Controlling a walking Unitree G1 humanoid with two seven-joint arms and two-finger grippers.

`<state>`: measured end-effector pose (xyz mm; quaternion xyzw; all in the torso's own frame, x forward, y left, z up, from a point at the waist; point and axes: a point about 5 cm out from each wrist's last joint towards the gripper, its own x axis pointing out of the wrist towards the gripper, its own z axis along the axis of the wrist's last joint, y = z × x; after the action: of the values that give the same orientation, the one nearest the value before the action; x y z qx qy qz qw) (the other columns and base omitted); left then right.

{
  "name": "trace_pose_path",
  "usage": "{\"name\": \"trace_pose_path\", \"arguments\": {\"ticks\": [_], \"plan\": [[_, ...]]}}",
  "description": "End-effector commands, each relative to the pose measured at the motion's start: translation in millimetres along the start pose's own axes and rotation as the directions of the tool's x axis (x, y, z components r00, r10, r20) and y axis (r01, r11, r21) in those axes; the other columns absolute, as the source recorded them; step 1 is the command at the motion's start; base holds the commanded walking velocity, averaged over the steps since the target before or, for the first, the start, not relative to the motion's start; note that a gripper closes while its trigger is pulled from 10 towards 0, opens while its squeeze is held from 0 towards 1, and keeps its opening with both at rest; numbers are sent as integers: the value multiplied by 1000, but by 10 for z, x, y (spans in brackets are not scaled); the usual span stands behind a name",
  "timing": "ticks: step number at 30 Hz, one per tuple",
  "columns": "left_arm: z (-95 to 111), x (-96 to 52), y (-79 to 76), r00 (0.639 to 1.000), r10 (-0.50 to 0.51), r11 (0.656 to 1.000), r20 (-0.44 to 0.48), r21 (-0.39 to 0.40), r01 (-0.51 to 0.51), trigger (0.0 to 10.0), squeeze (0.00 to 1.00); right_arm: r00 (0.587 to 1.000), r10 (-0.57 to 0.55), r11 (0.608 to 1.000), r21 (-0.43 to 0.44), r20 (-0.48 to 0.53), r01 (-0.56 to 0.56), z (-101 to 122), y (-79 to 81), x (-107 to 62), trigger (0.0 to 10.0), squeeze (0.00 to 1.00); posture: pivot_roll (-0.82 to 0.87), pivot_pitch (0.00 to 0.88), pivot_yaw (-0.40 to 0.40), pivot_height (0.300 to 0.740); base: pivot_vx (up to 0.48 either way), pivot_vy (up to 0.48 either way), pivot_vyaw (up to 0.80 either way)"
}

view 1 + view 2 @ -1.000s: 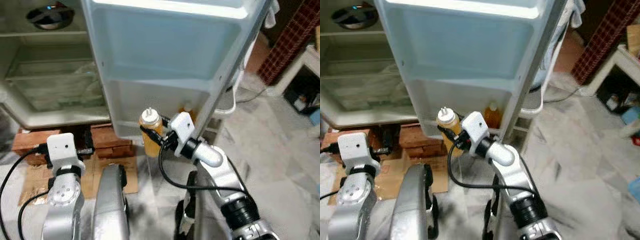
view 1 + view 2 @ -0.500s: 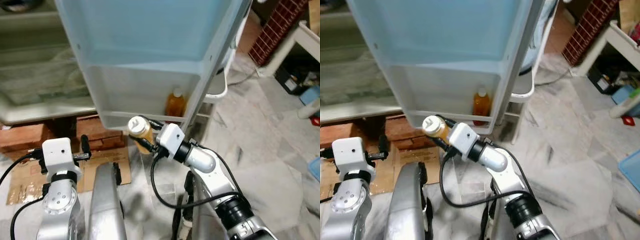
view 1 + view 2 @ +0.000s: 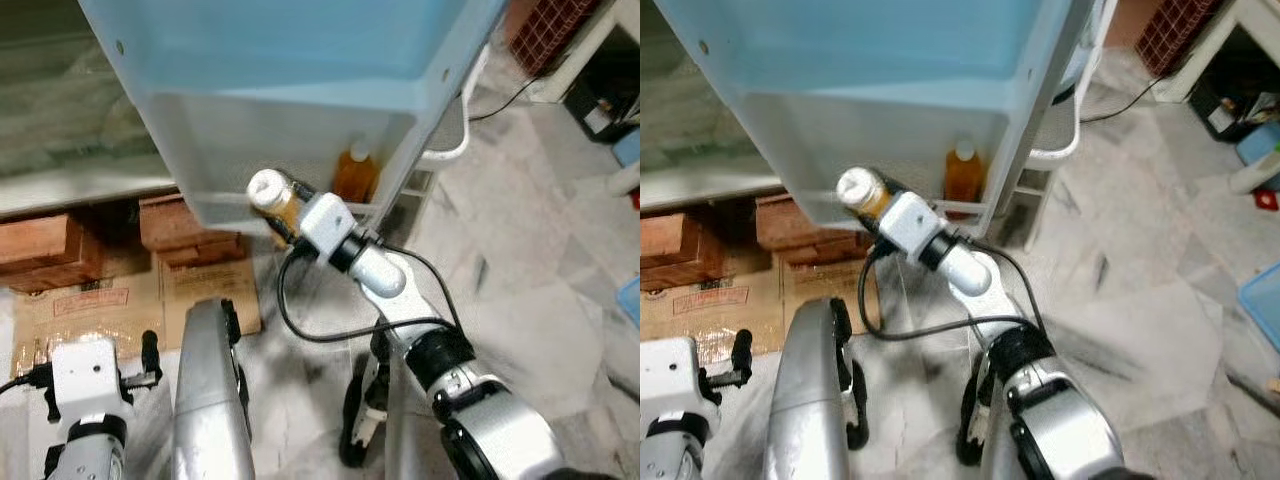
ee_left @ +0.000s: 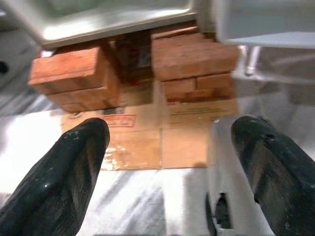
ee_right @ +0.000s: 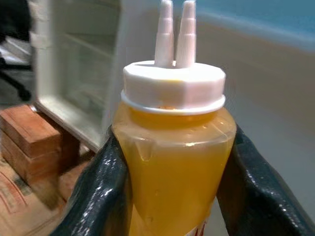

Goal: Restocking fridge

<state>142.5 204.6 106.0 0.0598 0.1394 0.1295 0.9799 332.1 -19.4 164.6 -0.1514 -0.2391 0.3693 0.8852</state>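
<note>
Bottle (image 5: pixel 174 147) upright, nozzles up, clamped in right gripper (image 3: pixel 287 212) fingers; left gripper (image 4: pixel 167 162) fingers apparently spread.

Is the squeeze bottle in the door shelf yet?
Not yet. The right gripper holds the squeeze bottle at the door shelf's front edge, outside it.

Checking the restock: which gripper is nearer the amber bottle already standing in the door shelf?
Right. The right gripper, shut on a squeeze bottle, is just beside the amber bottle; the left gripper hangs low over cardboard.

Amber bottle (image 3: pixel 354 172) in door shelf (image 3: pixel 215 205)
</note>
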Motion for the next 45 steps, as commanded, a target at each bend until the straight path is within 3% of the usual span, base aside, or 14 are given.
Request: {"name": "trace_pose_path", "arguments": {"ticks": [1, 7, 11, 14, 23, 25, 27, 28, 36, 41, 45], "plan": [[17, -114, -22, 999, -29, 1000, -20, 3, 29, 10000, 0, 999, -28, 999, -32, 14, 29, 16, -1, 46, 10000, 0, 261, 453, -58, 545, 0, 0, 0], [63, -249, -73, 997, -70, 998, -30, -3, 70, 10000, 0, 996, -80, 991, -108, 42, 84, 78, -69, 160, 10000, 0, 271, 484, -63, 545, 0, 0, 0], [100, -297, -87, 996, -76, 997, -37, -10, 76, 10000, 0, 992, -85, 968, -229, 97, 105, 152, -78, 235, 10000, 0, 282, 493, -66, 545, 0, 0, 0], [109, -316, -93, 996, -77, 997, -40, -14, 76, 10000, 0, 989, -90, 962, -247, 120, 118, 191, -72, 271, 10000, 0, 294, 496, -69, 545, 0, 0, 0], [137, -403, -86, 996, -76, 997, -52, -14, 76, 10000, 0, 974, 33, 939, -341, 222, 46, 346, 175, 397, 10000, 0, 330, 509, -75, 545, 0, 0, 0], [154, -411, -81, 996, -72, 997, -54, -12, 72, 10000, 0, 969, 62, 903, -427, 239, 47, 346, 223, 411, 10000, 0, 337, 513, -73, 545, 0, 0, 0], [157, -413, -80, 996, -71, 997, -54, -12, 71, 10000, 0, 970, 58, 894, -444, 237, 55, 338, 219, 414, 10000, 0, 337, 513, -73, 545, 0, 0, 0], [163, -415, -79, 996, -71, 997, -55, -12, 70, 10000, 0, 975, 40, 876, -477, 217, 71, 307, 177, 419, 10000, 0, 336, 517, -73, 545, 0, 0, 0], [167, -407, -84, 996, -75, 997, -54, -7, 74, 10000, 0, 990, -93, 836, -533, 106, 135, 150, -77, 377, 10000, 0, 333, 514, -72, 545, 0, 0, 0], [166, -407, -79, 996, -73, 997, -59, -3, 73, 10000, 0, 968, -249, 865, -456, -32, 207, -26, -235, 282, 10000, 0, 338, 514, -71, 545, 0, 0, 0], [160, -401, -79, 996, -73, 997, -60, -4, 73, 10000, 0, 908, -382, 895, -311, -171, 318, -193, -313, 165, 10000, 0, 338, 510, -69, 545, 0, 0, 0]]}}
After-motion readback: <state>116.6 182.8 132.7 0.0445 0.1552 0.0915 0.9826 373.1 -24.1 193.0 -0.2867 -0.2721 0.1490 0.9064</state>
